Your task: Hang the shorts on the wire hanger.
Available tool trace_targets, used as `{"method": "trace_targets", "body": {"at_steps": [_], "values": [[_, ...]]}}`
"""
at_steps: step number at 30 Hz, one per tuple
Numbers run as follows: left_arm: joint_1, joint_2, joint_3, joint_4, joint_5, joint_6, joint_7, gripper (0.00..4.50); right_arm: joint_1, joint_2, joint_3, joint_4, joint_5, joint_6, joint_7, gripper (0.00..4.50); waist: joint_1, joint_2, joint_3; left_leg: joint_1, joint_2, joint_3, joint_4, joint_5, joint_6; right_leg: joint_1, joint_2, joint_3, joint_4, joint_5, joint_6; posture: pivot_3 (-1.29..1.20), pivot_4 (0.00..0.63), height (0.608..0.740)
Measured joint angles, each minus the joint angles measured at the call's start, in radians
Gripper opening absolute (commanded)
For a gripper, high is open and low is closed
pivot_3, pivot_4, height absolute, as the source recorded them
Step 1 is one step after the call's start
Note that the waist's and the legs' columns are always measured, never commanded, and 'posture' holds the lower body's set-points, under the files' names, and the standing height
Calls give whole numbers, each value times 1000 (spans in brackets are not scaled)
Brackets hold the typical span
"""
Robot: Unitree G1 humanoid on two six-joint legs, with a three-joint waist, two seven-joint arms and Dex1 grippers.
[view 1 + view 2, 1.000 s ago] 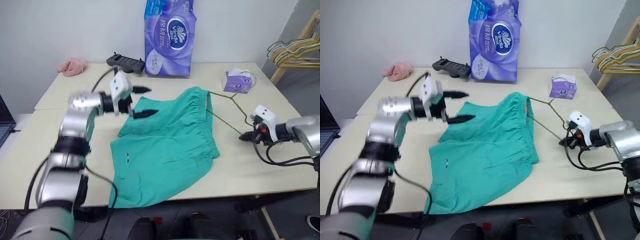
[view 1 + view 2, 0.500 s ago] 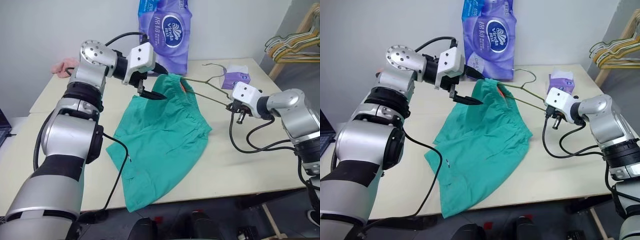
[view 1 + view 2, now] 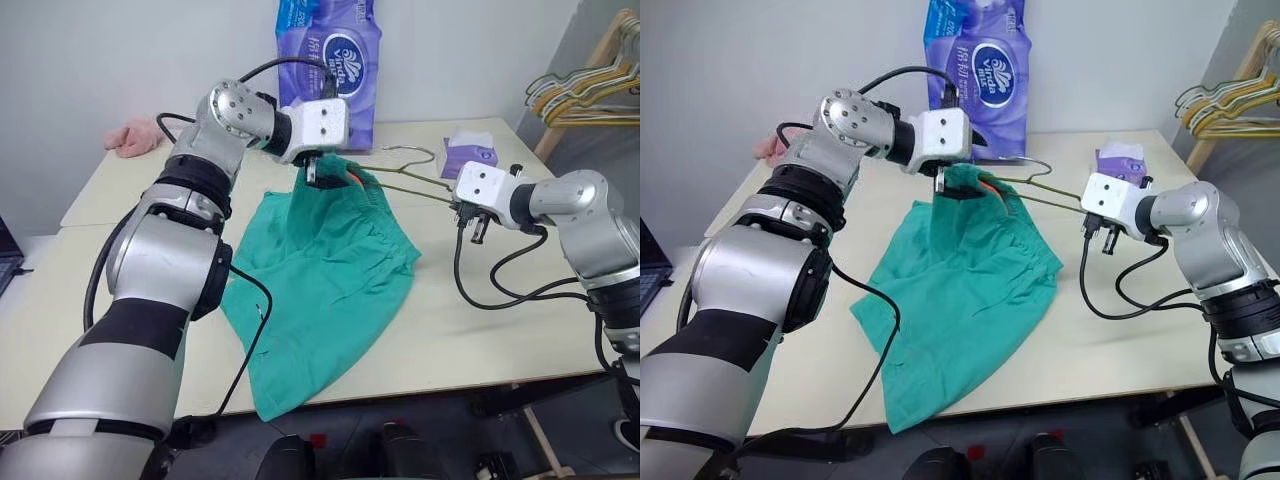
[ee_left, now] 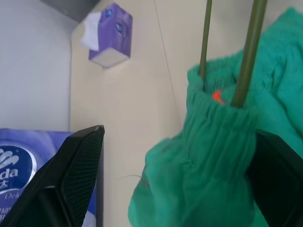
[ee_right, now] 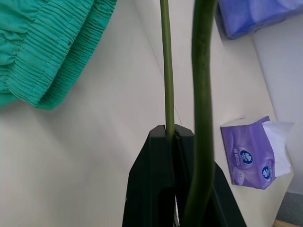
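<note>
The teal shorts (image 3: 320,270) lie spread on the table, their gathered waistband (image 4: 213,123) lifted at the far end. Two arms of the thin olive wire hanger (image 3: 410,188) run into the waistband beside a small orange tag (image 4: 217,96). My left gripper (image 3: 316,180) is open, with one black finger (image 4: 71,175) on each side of the bunched waistband. My right gripper (image 3: 1098,234) is shut on the wire hanger (image 5: 164,61), holding it a little above the table to the right of the shorts.
A purple tissue pack (image 3: 328,60) stands at the back of the table (image 3: 500,320). A small purple tissue box (image 3: 470,155) sits behind the hanger, and a pink cloth (image 3: 130,135) lies at the far left. More hangers (image 3: 580,90) hang at the right.
My left gripper has swung right and now straddles the waistband. My right gripper has lifted the hanger and brought it left, raising the waistband.
</note>
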Motion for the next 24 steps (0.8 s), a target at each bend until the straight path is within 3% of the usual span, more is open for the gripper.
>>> {"method": "trace_targets", "body": {"at_steps": [9, 12, 24], "values": [[34, 4, -43, 28, 86, 9, 26, 4491, -17, 13, 0, -29, -57, -16, -3, 0, -7, 0, 0, 0, 0, 0, 0, 0, 0, 0, 0, 0, 0, 0, 0, -96, 19, 740], [34, 0, -44, 28, 106, 9, 58, 3941, -18, 28, 0, -53, -76, -10, -3, 0, -8, 0, 0, 0, 0, 0, 0, 0, 0, 0, 0, 0, 0, 0, 0, -101, 18, 740], [34, -5, -34, 28, 107, 28, 60, 76, -18, 35, 0, -104, -86, 38, 7, 0, -11, 0, 0, 0, 0, 0, 0, 0, 0, 0, 0, 0, 1, 0, 0, -115, 18, 740]]}}
